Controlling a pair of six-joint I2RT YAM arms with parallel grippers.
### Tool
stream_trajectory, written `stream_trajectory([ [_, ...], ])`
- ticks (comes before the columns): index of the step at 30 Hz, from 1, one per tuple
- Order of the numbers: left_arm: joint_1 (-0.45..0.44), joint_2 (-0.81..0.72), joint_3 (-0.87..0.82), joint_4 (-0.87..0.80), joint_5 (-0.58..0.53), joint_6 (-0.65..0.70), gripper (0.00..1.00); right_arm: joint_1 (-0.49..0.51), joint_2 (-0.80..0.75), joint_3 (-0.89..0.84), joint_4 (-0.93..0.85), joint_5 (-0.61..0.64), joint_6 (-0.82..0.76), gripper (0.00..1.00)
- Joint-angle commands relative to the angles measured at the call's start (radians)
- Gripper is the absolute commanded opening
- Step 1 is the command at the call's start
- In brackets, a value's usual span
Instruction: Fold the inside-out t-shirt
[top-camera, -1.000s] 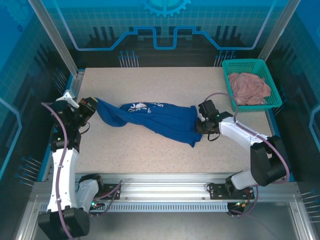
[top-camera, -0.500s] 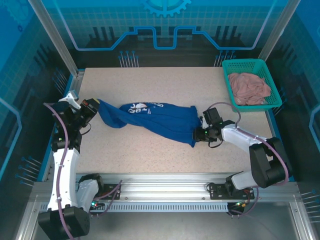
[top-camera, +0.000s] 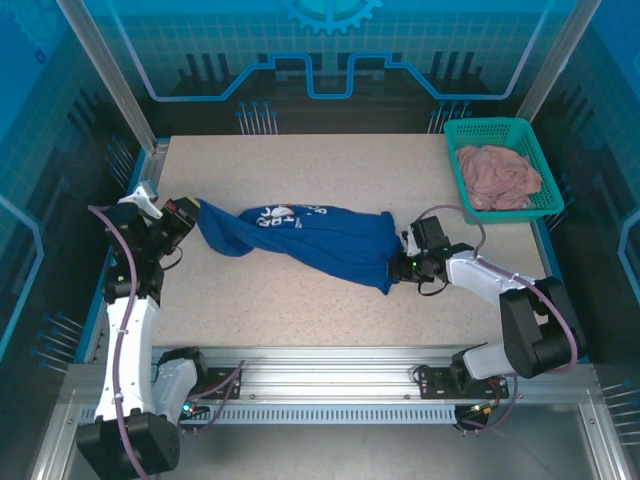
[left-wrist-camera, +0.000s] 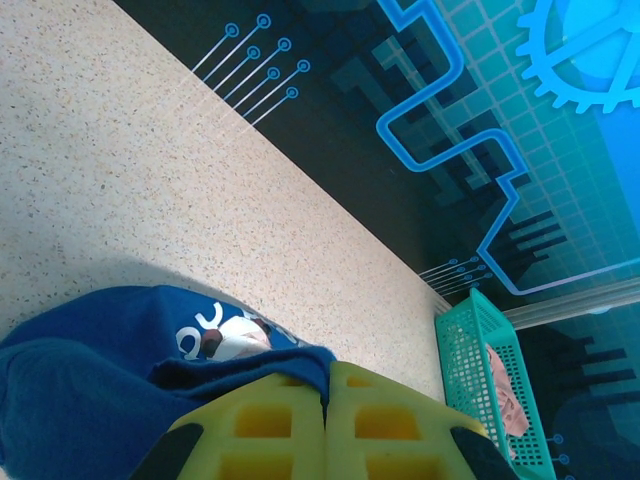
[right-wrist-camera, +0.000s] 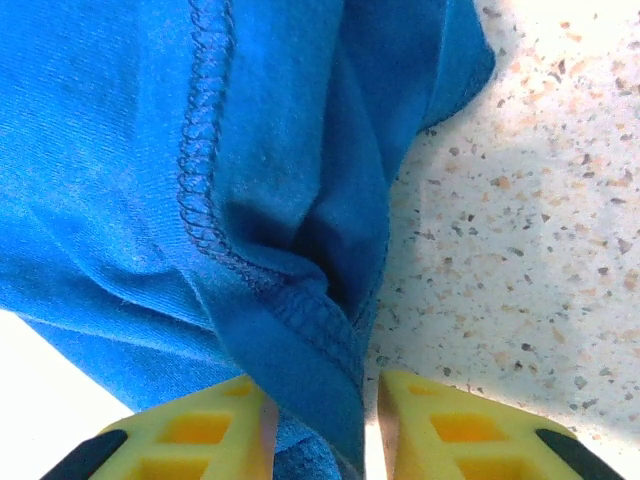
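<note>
T-shirt (top-camera: 320, 240) pinched in left fingers (left-wrist-camera: 260, 430); its hem between parted right fingers (right-wrist-camera: 190, 430).

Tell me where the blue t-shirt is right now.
In the top view the t-shirt lies bunched across the middle of the table, its left end pinched by the left end effector and its right hem at the right end effector.

Speckled table (top-camera: 300, 310) w/ blue t-shirt (top-camera: 330, 240), teal basket (top-camera: 488, 124)

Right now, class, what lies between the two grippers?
In the top view, the inside-out t-shirt stretches from the left gripper to the right gripper; nothing else lies between.
</note>
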Motion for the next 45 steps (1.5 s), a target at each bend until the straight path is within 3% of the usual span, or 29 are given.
stream_trajectory([
  [1, 0.007, -0.002, -0.012, 0.034, 0.032, -0.019, 0.00, -0.012, -0.011, -0.026, 0.016, -0.006, 0.004, 0.34],
  [5, 0.007, -0.002, -0.013, 0.034, 0.032, -0.020, 0.00, -0.012, -0.016, -0.038, 0.033, -0.017, 0.011, 0.27],
  [12, 0.006, 0.000, -0.004, 0.027, 0.025, -0.021, 0.00, -0.024, -0.133, 0.000, -0.015, -0.008, -0.015, 0.00],
  [16, 0.007, 0.012, 0.028, 0.023, 0.017, -0.038, 0.00, -0.107, -0.268, 0.090, -0.065, -0.073, -0.051, 0.00],
  [21, 0.009, 0.047, 0.116, 0.046, 0.012, -0.075, 0.00, -0.240, -0.329, 0.238, 0.003, -0.283, -0.038, 0.00],
  [27, 0.008, 0.097, 0.234, 0.068, 0.010, -0.076, 0.00, -0.256, -0.284, 0.372, 0.050, -0.384, -0.079, 0.00],
  [32, 0.009, 0.140, 0.357, 0.009, -0.022, -0.051, 0.00, -0.256, -0.268, 0.462, -0.034, -0.444, -0.172, 0.00],
  [40, 0.013, 0.247, 0.766, -0.111, -0.022, -0.015, 0.00, -0.318, -0.301, 0.796, -0.165, -0.282, -0.145, 0.00],
  [45, 0.014, 0.216, 1.023, -0.259, -0.192, 0.194, 0.00, -0.318, -0.372, 0.972, -0.249, -0.175, -0.192, 0.00],
])
